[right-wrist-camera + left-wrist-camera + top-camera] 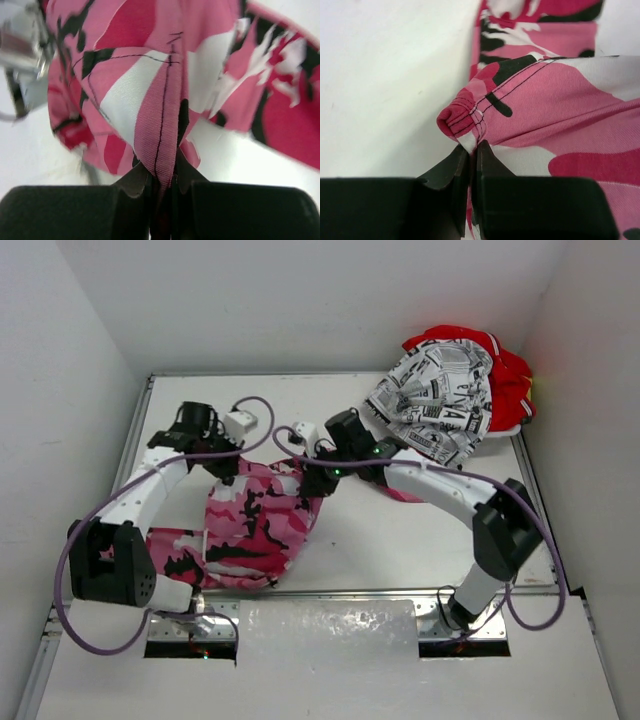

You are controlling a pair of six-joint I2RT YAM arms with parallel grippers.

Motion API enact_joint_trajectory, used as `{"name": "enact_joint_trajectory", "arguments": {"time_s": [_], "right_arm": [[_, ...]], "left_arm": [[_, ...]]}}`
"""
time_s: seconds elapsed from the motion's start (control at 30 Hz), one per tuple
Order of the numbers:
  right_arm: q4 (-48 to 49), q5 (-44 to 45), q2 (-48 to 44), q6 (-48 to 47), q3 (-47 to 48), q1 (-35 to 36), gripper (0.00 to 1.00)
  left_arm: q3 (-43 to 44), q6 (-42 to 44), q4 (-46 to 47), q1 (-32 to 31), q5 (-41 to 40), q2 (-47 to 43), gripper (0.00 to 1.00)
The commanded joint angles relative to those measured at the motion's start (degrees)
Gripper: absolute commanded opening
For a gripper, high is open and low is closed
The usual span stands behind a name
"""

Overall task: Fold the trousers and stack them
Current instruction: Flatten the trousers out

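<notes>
The pink, white, black and crimson camouflage trousers [255, 525] hang between my two grippers over the middle-left of the table. My left gripper [225, 472] is shut on a hem corner of the camouflage trousers [470, 117] at their top left. My right gripper [315, 485] is shut on a seamed fold of the camouflage trousers [160, 125] at their top right. The white newsprint-patterned trousers [440, 405] lie crumpled at the back right, on top of the plain red trousers [505, 375].
White walls enclose the table on the left, back and right. The table's bare surface [420, 540] shows right of the camouflage trousers. Purple cables [265, 410] loop over both arms. A shiny plate [330, 635] lies at the near edge between the arm bases.
</notes>
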Motion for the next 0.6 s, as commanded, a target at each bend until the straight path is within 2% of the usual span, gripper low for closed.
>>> {"name": "enact_joint_trajectory", "arguments": {"time_s": [0.0,0.07,0.1,0.17,0.23,0.27,0.33,0.43,0.47,0.53,0.57], "right_arm": [[-4.22,4.57,4.23,2.29,10.12,-4.21,0.00],[-8.27,8.19,6.08,5.71,12.60,-8.85,0.00],[-8.98,12.12,6.00,6.77,13.40,-10.63,0.00],[-10.56,15.83,4.08,5.92,13.50,-13.62,0.00],[-11.01,18.49,2.32,2.76,13.58,-13.81,0.00],[-10.92,16.57,0.66,0.74,13.84,-13.72,0.00],[-9.17,13.84,-0.85,0.54,14.37,-13.63,0.00],[-5.49,11.12,-2.08,0.28,18.14,-11.88,0.00],[-4.95,10.41,-1.56,-0.33,20.33,-10.13,0.00],[-4.15,6.91,2.47,-0.51,29.54,-8.02,0.00],[-3.80,5.58,4.49,0.36,37.41,-5.57,0.00]], "left_arm": [[2.90,-3.61,2.59,10.51,-6.36,0.72,0.00],[8.32,-9.41,3.66,15.28,-4.79,2.12,0.00],[10.62,-11.43,4.01,20.09,-1.38,3.78,0.00],[16.69,-15.75,2.45,23.73,3.28,5.46,0.00],[20.03,-16.37,1.47,23.74,9.96,5.73,0.00],[20.40,-17.77,1.99,23.66,16.17,4.08,0.00],[21.10,-19.00,3.57,23.66,20.43,1.61,0.00],[25.21,-20.59,5.51,24.70,20.71,-2.17,0.00],[26.98,-21.38,5.86,26.80,20.80,-2.53,0.00],[34.33,-23.49,5.95,29.44,21.94,-2.53,0.00],[36.90,-24.62,6.91,32.68,22.12,-2.01,0.00]]}}
